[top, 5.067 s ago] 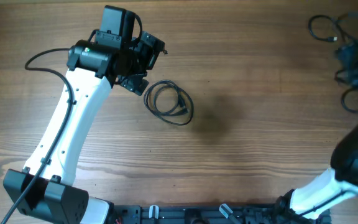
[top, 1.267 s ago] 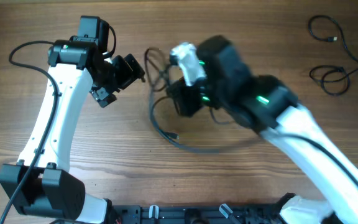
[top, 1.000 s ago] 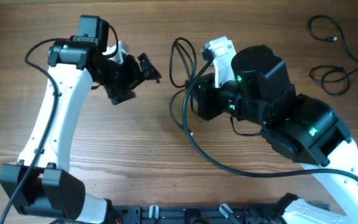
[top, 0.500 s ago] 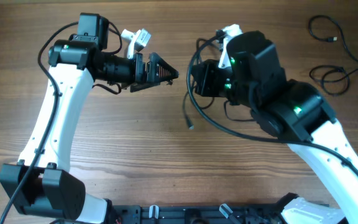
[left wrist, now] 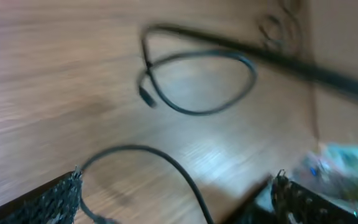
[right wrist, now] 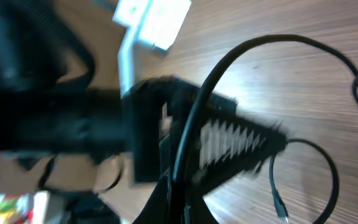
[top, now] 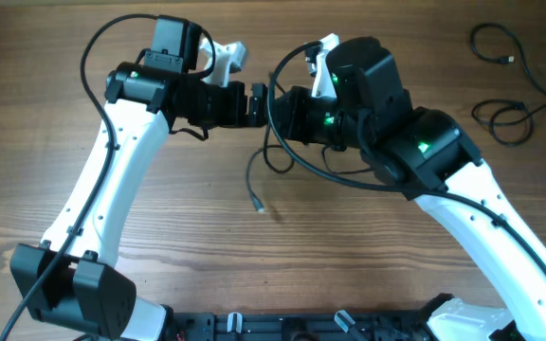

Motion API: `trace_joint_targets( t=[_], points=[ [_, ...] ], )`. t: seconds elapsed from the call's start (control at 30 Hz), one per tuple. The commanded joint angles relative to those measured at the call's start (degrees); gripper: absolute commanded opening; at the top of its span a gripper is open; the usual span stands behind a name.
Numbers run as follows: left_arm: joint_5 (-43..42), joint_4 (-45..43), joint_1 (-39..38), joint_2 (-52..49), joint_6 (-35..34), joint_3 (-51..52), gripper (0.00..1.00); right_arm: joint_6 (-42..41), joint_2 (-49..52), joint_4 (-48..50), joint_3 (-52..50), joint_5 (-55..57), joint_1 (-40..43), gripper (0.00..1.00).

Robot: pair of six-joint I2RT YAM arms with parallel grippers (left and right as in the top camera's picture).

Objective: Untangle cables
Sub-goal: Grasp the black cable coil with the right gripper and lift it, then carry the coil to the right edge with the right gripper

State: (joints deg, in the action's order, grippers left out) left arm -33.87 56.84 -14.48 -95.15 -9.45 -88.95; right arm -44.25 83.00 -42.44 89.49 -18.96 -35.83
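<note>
My right gripper (top: pixel 284 112) (right wrist: pixel 178 200) is shut on a thin black cable (top: pixel 275 152) and holds it above the table. The cable arcs up from the jaws (right wrist: pixel 229 59) and hangs in a loop, its plug end (top: pixel 257 203) (right wrist: pixel 279 208) dangling near the wood. My left gripper (top: pixel 264 102) (left wrist: pixel 179 198) faces the right one, nearly touching it, and is open wide. A strand of the cable (left wrist: pixel 173 167) passes between its toothed fingers (left wrist: pixel 59 200) without being pinched. A further loop (left wrist: pixel 197 84) shows beyond, blurred.
Other black cables lie at the back right of the table: one coil (top: pixel 497 42) by the far edge and another loop (top: pixel 503 117) nearer. The left arm's own thick cable (top: pixel 112 43) arches over its elbow. The robot base rail (top: pixel 330 327) runs along the front edge.
The right gripper has come left and picked up the cable. The left gripper has turned to meet it, so the cable now runs between its open fingers.
</note>
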Motion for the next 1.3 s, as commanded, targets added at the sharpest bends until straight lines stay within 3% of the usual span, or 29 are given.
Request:
trace_joint_targets(
  t=[0.0, 0.1, 0.2, 0.33, 0.47, 0.6, 0.67, 0.9, 1.0, 1.27],
  points=[
    [9.38, -1.64, -0.13, -0.26, -9.81, 0.09, 1.0, 6.34, -3.39, 2.03, 0.83, -8.74, -0.07, 0.04],
    [17.68, -2.03, -0.13, -0.26, -18.99, 0.09, 1.0, 14.27, -6.71, 2.32, 0.83, -14.91, -0.09, 0.04],
    [20.06, -2.12, 0.94, -0.26, -21.33, 0.09, 1.0, 14.29, -10.62, -0.7, 0.83, -12.46, -0.07, 0.04],
    [20.09, -0.83, 5.07, -0.26, -22.6, 0.09, 1.0, 9.4, -14.75, -10.34, 0.83, 10.71, -0.07, 0.04],
    [20.04, 0.92, 9.05, -0.26, -25.97, 0.09, 1.0, 7.96, -17.81, -12.83, 0.83, 19.23, -0.07, 0.04],
    [20.83, 3.04, 11.56, -0.26, -25.94, 0.09, 1.0, -2.62, -19.15, -23.08, 0.83, 43.28, -0.07, 0.04],
    [23.12, 3.63, 11.61, -0.26, -25.94, 0.09, 1.0, -4.57, -18.99, -26.36, 0.83, 48.13, 0.81, 0.04],
    [29.33, 4.5, 11.61, -0.26, -26.01, 0.09, 1.0, -3.89, -18.99, -26.88, 1.6, 48.02, 19.96, 0.04],
    [34.58, 5.81, 11.61, -0.26, -29.88, 0.09, 1.0, -2.95, -18.99, -26.29, 3.3, 42.29, 28.22, 0.04],
    [34.38, 5.79, 11.61, -0.28, -30.03, 0.09, 1.0, -0.68, -18.45, -24.57, 3.28, 38.12, 30.4, 0.04]
  ],
)
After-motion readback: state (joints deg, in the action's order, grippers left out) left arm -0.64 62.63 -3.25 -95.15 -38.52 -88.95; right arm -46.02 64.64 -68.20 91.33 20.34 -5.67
